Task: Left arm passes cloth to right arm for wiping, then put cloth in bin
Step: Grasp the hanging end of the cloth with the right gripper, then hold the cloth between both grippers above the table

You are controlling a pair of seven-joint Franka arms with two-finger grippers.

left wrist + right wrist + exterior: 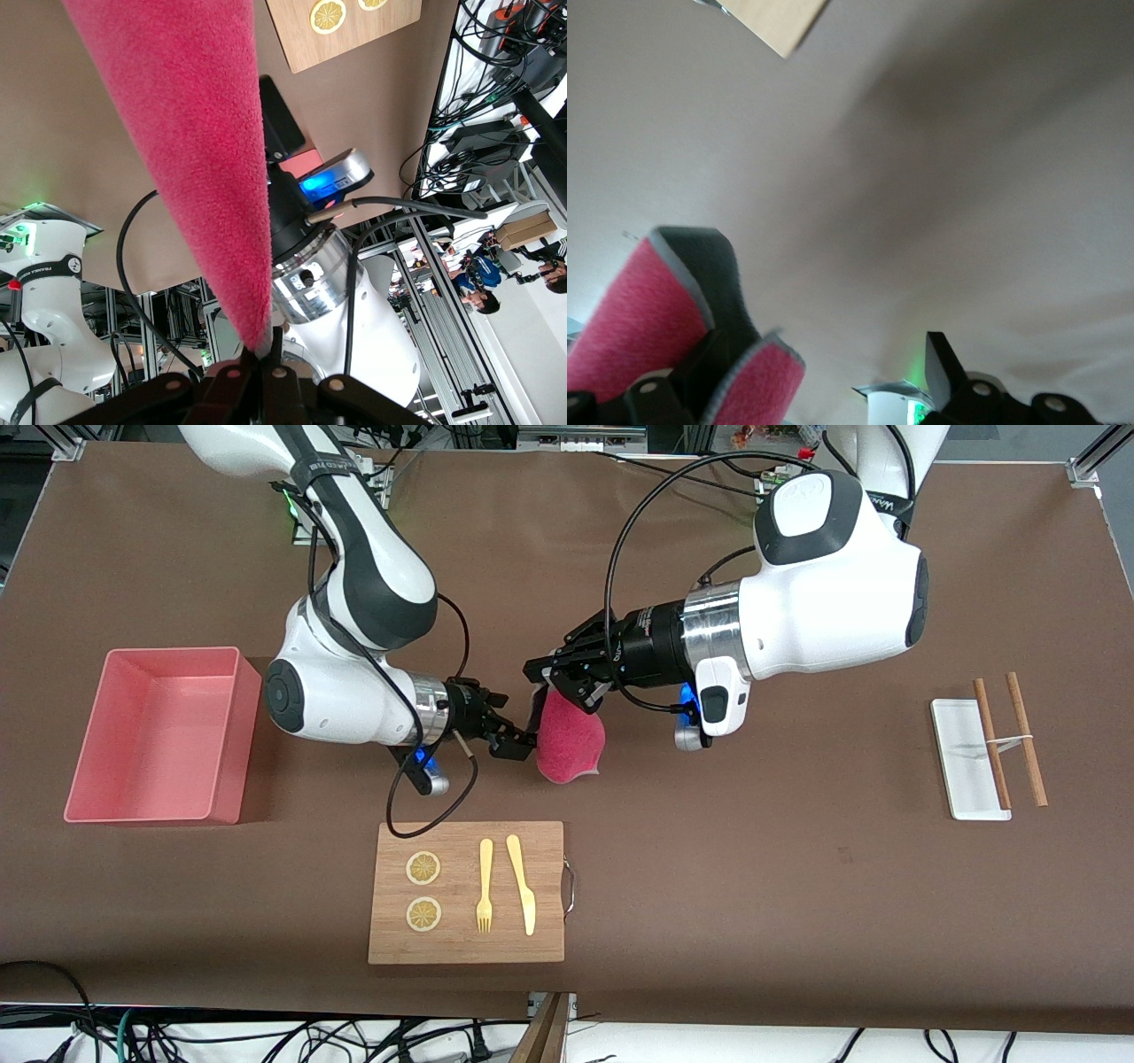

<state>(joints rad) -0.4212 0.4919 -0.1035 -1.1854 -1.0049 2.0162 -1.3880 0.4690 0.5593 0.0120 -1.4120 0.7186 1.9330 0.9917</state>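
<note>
A: Left claw: clamped on the upper edge of the cloth, above the bare brown table midway between the two arm bases.

B: Cloth: hanging free below that claw, magenta face toward the front camera; dark grey face and edging seen in the right wrist view. In the left wrist view a long magenta fold running down into the pinched fingertips.

A: Right claw: spread wide, level with the cloth and right at its edge on the right arm's side. One finger against the fabric, the other standing well apart; no grip closed.

B: Bin: salmon-pink tub resting on the table at the right arm's end, well apart from the cloth.

A: Wooden cutting board: nearer the front camera than both claws, carrying two lemon slices, a pale yellow fork and a matching knife, metal handle on the edge toward the left arm's end.

B: White tray: at the left arm's end of the table, with two brown sticks joined by a band, one lying across the tray, the other just beside it.
</note>
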